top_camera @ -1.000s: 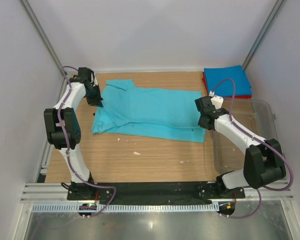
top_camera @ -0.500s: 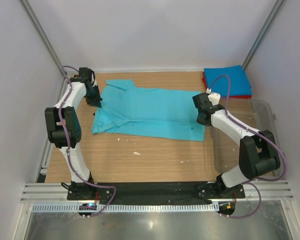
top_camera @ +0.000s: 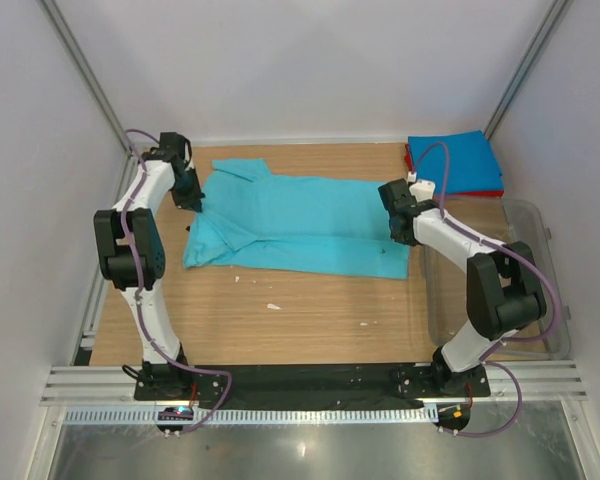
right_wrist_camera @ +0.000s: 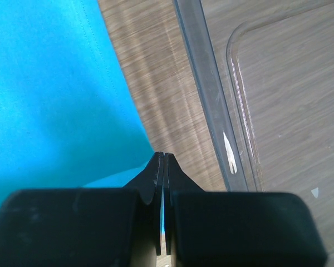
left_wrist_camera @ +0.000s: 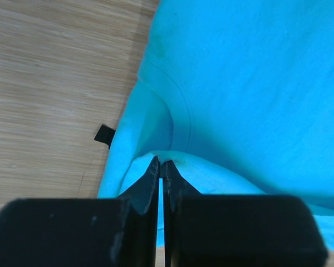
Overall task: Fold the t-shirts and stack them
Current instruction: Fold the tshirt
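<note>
"Comparing with a second ago, what has moved?"

"Mostly the right arm. It has swung away from the clear plastic tub (top_camera: 540,240) toward the far side, carrying the hem end of the turquoise short-sleeved cloth t-shirt (top_camera: 300,225) with it. That edge has shifted only slightly on the wooden table (top_camera: 310,310). The left arm has crept slightly toward the back wall at the sleeve end."

"Meaning?"

"I'd judge the shirt is being drawn taut and squared before another fold. It is already folded lengthwise, with one sleeve sticking out. The blue folded square shirt (top_camera: 455,160) sits on the red folded square shirt (top_camera: 408,160) in the far right corner, well apart."

"And the claws?"

"Both pressed together. The left gripper (left_wrist_camera: 159,164) pinches a raised ridge of turquoise cloth near the neckline. The right gripper (right_wrist_camera: 161,158) has its tips closed right at the hem corner, cloth running up under them, so it looks pinched too."
</note>
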`<state>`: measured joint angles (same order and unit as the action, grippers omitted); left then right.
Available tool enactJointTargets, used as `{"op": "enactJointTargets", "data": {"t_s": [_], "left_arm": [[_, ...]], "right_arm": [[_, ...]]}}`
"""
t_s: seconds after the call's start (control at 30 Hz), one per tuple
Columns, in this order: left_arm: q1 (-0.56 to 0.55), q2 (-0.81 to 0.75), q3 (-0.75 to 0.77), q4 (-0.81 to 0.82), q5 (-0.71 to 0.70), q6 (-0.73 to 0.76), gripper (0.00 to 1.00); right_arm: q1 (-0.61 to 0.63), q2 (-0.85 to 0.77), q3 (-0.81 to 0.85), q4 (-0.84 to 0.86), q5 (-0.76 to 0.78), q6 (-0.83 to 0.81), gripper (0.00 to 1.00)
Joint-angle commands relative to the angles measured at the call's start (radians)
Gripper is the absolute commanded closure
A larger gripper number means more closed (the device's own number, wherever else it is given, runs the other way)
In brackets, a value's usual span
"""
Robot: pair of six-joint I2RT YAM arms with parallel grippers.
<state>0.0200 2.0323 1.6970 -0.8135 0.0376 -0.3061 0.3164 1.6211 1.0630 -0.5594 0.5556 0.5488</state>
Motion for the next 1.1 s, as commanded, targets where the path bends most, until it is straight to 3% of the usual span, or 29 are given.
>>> {"op": "enactJointTargets", "data": {"t_s": [0.0, 0.13, 0.17, 0.3, 0.63, 0.8, 1.07], "left_arm": [[0.001, 0.016, 0.062, -0.016, -0.001, -0.004, 0.98], [0.001, 0.008, 0.087, -0.044, 0.044, -0.028, 0.72], [0.001, -0.018, 0.084, -0.049, 0.039, -0.031, 0.7], [0.0, -0.128, 0.009, -0.062, -0.022, -0.067, 0.68], [0.0, -0.502, -0.488, 0.089, 0.019, -0.226, 0.62], [0.021, -0.587, -0.652, 0.129, 0.012, -0.29, 0.6], [0.023, -0.629, -0.77, 0.18, -0.075, -0.372, 0.58]], "right_arm": [[-0.005, 0.0, 0.055, -0.016, 0.055, 0.0, 0.97], [-0.004, -0.016, 0.129, -0.088, 0.014, -0.007, 0.81], [-0.004, -0.024, 0.137, -0.1, -0.012, -0.009, 0.8], [0.007, -0.069, 0.135, -0.143, -0.104, -0.001, 0.78], [0.041, -0.104, -0.026, -0.056, -0.304, 0.034, 0.8], [0.046, -0.092, -0.064, -0.025, -0.321, 0.025, 0.8], [0.046, -0.047, -0.103, 0.006, -0.3, 0.019, 0.81]]}}
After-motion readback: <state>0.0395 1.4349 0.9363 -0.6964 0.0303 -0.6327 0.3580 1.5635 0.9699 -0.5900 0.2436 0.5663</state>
